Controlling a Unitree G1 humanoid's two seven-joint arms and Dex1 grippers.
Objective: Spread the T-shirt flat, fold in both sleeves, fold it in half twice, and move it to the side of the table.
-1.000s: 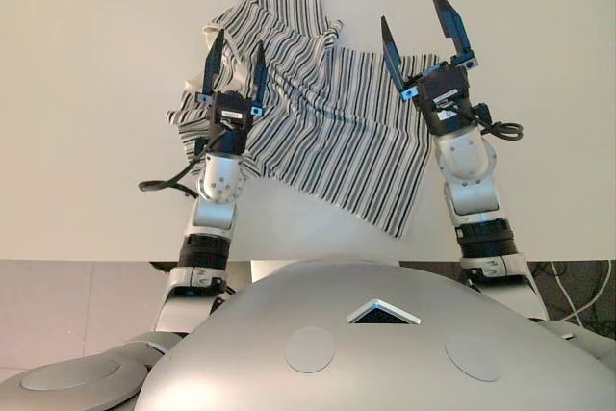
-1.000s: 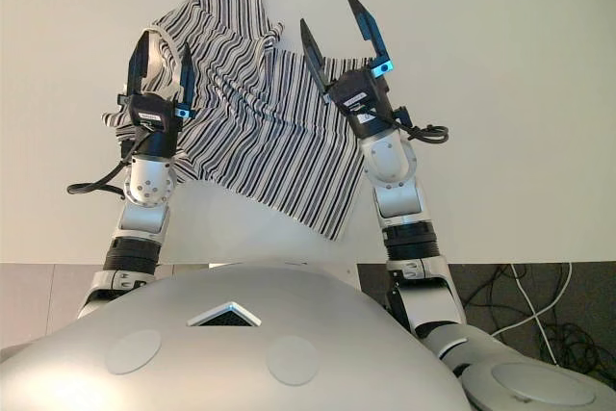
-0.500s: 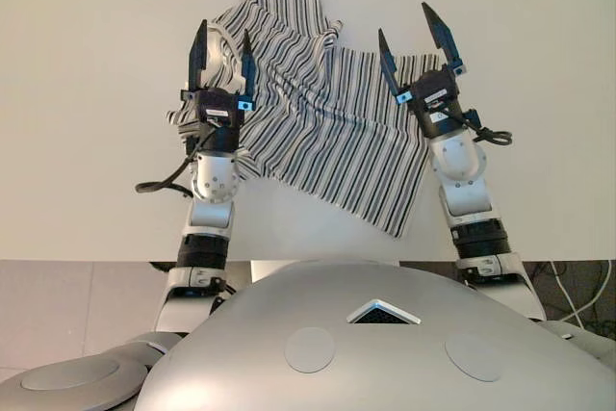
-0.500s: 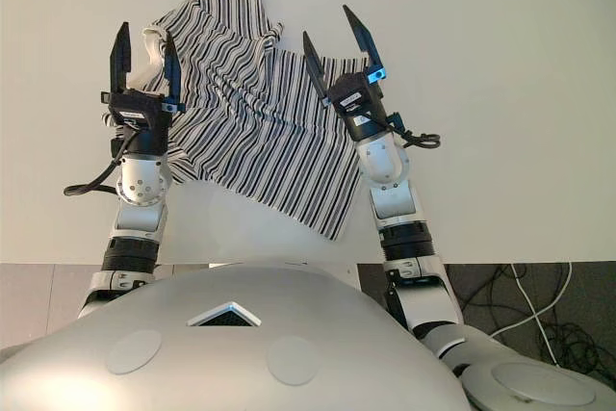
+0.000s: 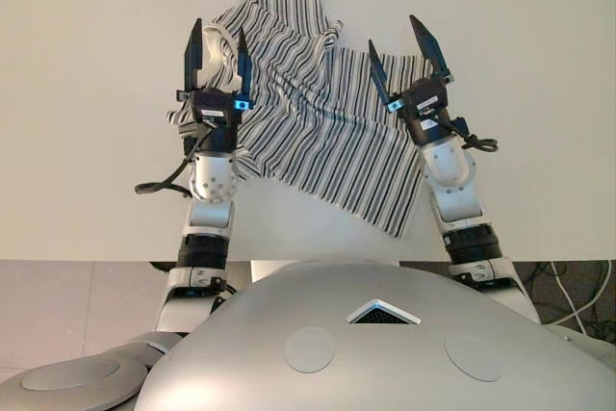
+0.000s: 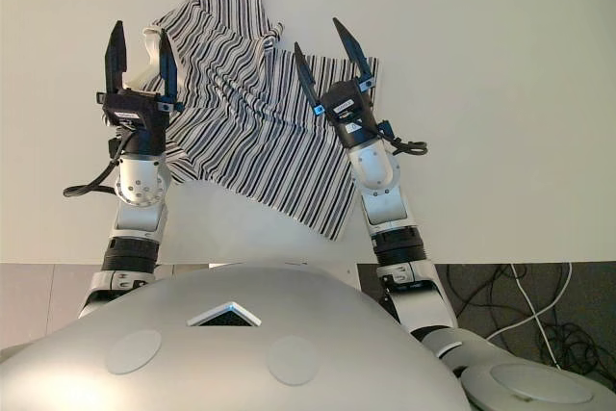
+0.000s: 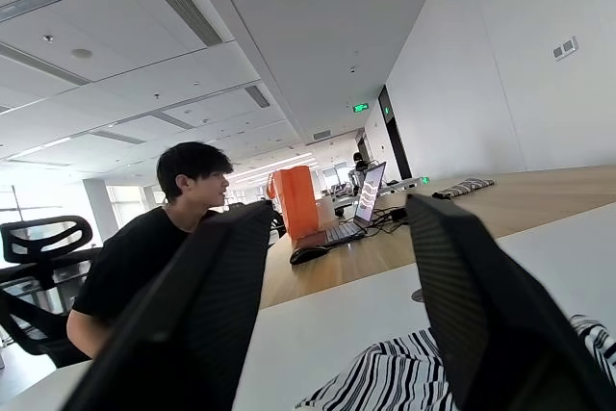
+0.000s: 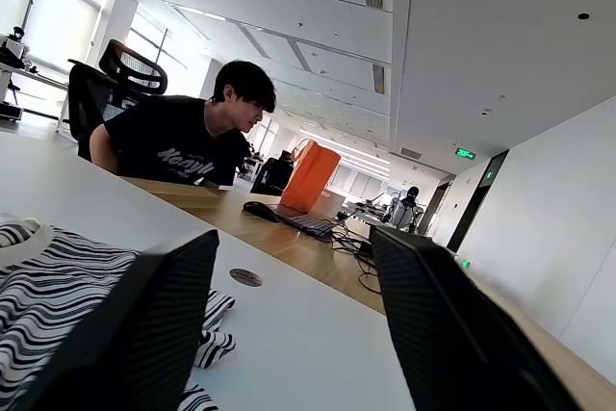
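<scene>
T-shirt (image 5: pixel 318 122), striped black and white, lies rumpled and skewed at the middle of the pale table (image 5: pixel 96 93). Over its collar side hovers the left claw (image 5: pixel 219 36), over its right edge the right claw (image 5: pixel 395 36), both with fingers spread wide, gripping nothing.

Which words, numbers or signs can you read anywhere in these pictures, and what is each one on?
No text here can be quoted.
Green sign above the far doorway: too small to read.
Left label, pale, on the left tool: too small to read.
Right label, pale, on the right tool: too small to read.
T-shirt: stripes only, no print visible.
</scene>
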